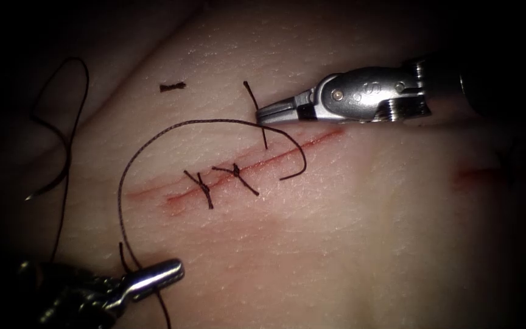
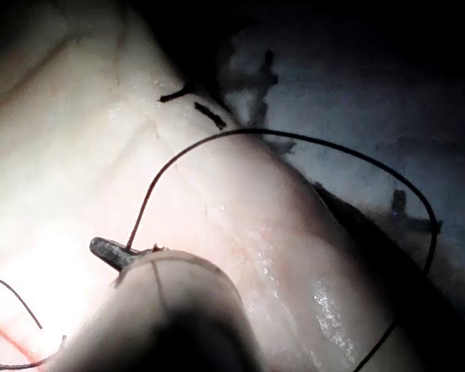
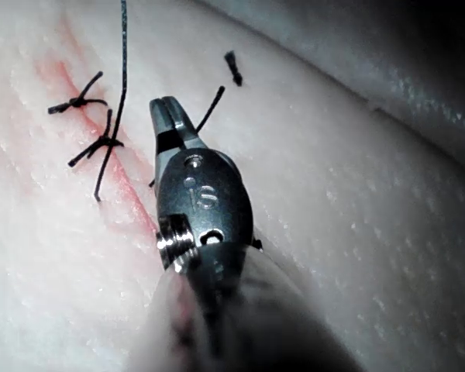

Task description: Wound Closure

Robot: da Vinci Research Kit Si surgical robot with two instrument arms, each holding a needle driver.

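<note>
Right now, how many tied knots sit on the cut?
2 dark thread knots lie side by side on the red cut: one toward its left end, one just right of it. A third thread crosses the cut by the right arm's silver end effector, not visibly knotted.

Glossy metal fingers (image 1: 275, 113) — moist, finely pebbled tissue (image 1: 348, 231)

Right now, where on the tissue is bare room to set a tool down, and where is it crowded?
Bare: the tissue below the cut, right of the left tool, which holds the thread. Crowded: along the cut, with two knots, a thread end by the right tool, and a cut scrap above.
</note>
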